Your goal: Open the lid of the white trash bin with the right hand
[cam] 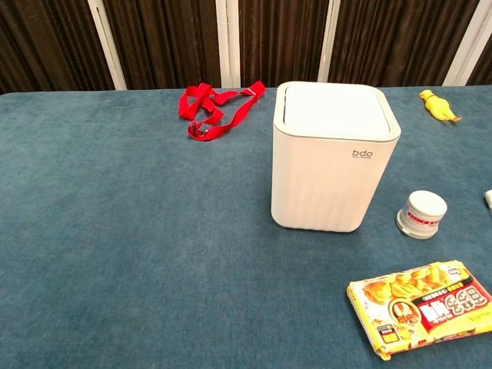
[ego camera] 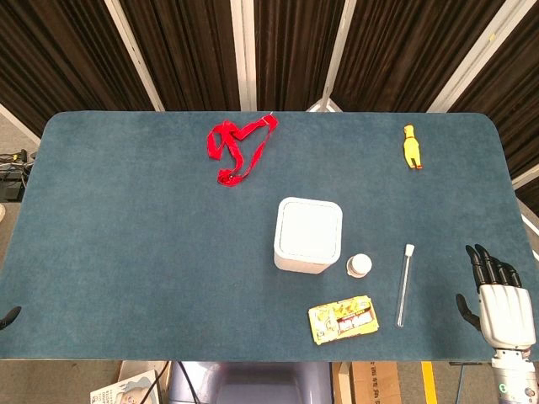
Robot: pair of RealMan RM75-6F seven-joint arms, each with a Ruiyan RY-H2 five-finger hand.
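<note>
The small white plastic trash bin with a flat lid (ego camera: 308, 235) stood near the middle of the blue felt desk (ego camera: 126, 252), and its lid was shut. The right robot hand (ego camera: 497, 299) was at the near right corner of the desk, well apart from the bin. It held nothing, and its dark fingers (ego camera: 488, 265) were spread out straight. Only a dark tip at the near left edge could be the left robot hand (ego camera: 8, 316), so I cannot tell how it was set. Between the right robot hand and the bin lay a thin clear tube with a white cap (ego camera: 404, 284) and a little round white jar (ego camera: 360, 265), which sat just beside the bin. It looked like the very first step, with the reach not yet begun. Next, the right robot hand would need to travel over the tube and jar without bumping them, then get to the lid.
</note>
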